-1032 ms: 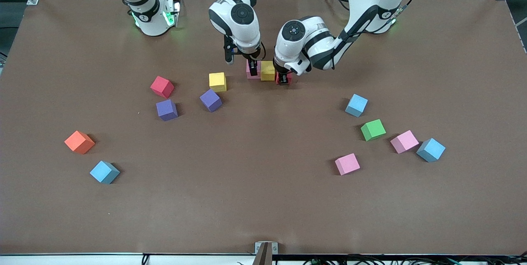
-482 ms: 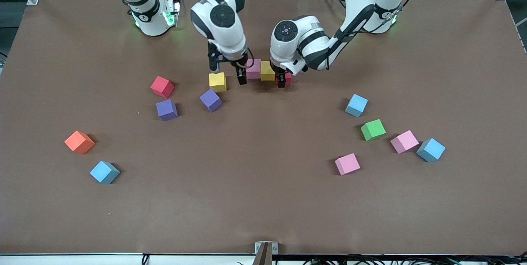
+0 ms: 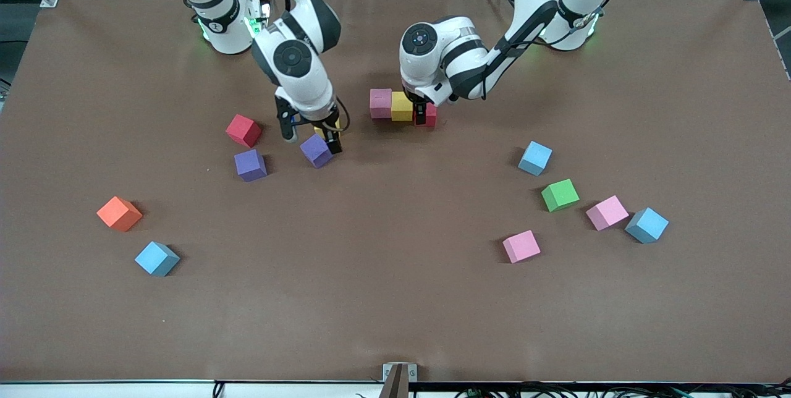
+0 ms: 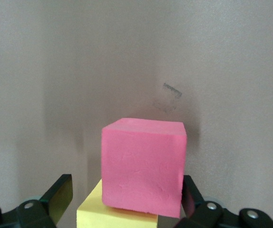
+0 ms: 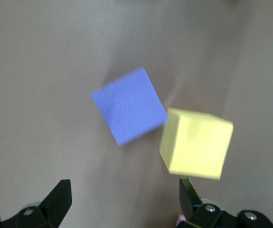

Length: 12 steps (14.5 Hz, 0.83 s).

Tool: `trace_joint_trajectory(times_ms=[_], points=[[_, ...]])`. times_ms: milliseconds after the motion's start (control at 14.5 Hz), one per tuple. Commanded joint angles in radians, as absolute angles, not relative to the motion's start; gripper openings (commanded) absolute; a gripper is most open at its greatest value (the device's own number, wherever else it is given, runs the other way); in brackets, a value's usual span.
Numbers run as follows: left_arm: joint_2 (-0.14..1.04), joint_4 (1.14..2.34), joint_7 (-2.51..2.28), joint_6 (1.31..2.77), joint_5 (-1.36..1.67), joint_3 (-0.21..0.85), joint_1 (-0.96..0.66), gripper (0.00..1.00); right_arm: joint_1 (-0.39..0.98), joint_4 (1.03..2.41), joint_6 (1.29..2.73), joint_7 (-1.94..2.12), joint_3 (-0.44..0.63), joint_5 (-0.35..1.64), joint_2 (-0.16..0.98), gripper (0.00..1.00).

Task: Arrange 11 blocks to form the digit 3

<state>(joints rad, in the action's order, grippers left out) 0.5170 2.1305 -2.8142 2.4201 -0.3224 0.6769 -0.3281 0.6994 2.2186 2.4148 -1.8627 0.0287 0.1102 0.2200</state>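
A row of three touching blocks lies mid-table: pink (image 3: 381,103), yellow (image 3: 401,106), red (image 3: 430,115). My left gripper (image 3: 422,115) is low at the red block with its fingers spread. The left wrist view shows the red block (image 4: 143,166) and the yellow one (image 4: 110,213) between the open left gripper (image 4: 124,204); the pink block is out of that view. My right gripper (image 3: 312,138) is open over a purple block (image 3: 316,151) and a mostly hidden yellow block (image 3: 321,130). The right wrist view shows this purple block (image 5: 129,105), this yellow block (image 5: 196,142) and the right gripper (image 5: 122,209).
Toward the right arm's end lie a red block (image 3: 243,130), a purple block (image 3: 250,165), an orange cube (image 3: 119,213) and a light blue block (image 3: 157,259). Toward the left arm's end lie light blue (image 3: 534,158), green (image 3: 560,194), pink (image 3: 607,212), blue (image 3: 646,225) and pink (image 3: 521,246) blocks.
My right gripper left the pink block in the row and moved toward the right arm's end, to over the loose yellow and purple blocks. The left gripper edged the red block against the yellow one.
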Motion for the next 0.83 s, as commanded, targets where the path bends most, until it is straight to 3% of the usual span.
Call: trace_joint_trajectory(times_ms=[0, 344, 757], points=[[0.495, 2.135, -3.083, 2.401, -0.394, 0.695, -0.341, 1.00, 0.644, 2.252, 2.414, -1.777, 0.014, 0.094, 0.201, 1.00], [0.482, 2.128, -3.082, 2.387, -0.394, 0.713, -0.334, 1.00, 0.595, 2.260, 2.424, -1.735, 0.014, 0.026, 0.210, 1.00], [0.434, 2.073, -3.030, 2.235, -0.391, 0.715, -0.322, 1.00, 0.584, 2.257, 2.443, -1.729, 0.012, -0.006, 0.230, 1.00]])
